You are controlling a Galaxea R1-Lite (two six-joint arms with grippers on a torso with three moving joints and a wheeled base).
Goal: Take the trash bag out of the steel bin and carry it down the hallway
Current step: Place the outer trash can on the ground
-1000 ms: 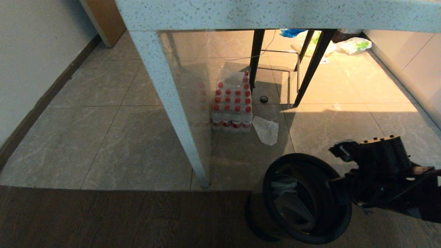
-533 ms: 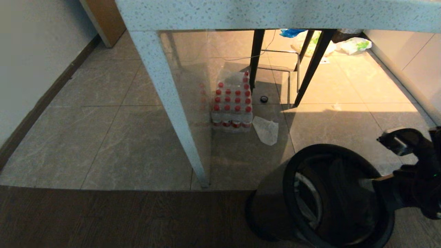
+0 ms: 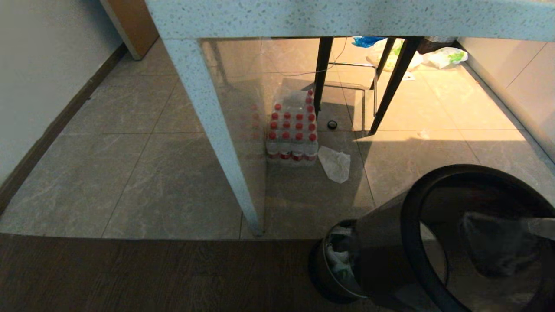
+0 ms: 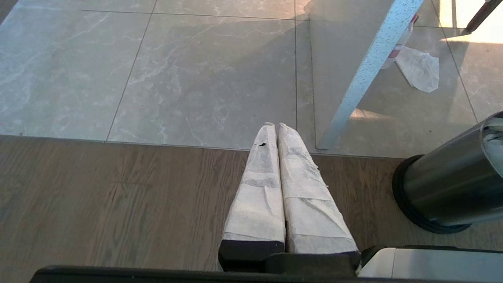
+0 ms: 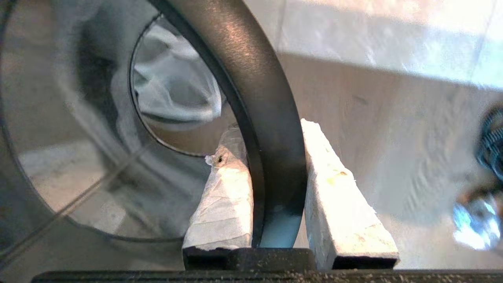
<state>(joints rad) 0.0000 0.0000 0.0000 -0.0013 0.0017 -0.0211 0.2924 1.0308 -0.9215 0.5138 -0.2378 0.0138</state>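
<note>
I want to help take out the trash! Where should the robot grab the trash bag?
Probably the crumpled white top of the trash bag, coming from straight above. It sits down inside the steel bin, whose wall covers its sides, so only the top shows. The right gripper holds the black rim.

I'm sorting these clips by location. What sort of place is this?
Probably an office pantry or break area: a speckled stone counter on a slanted leg, a shrink-wrapped pack of bottles on the tiled floor, and a steel bin.
</note>
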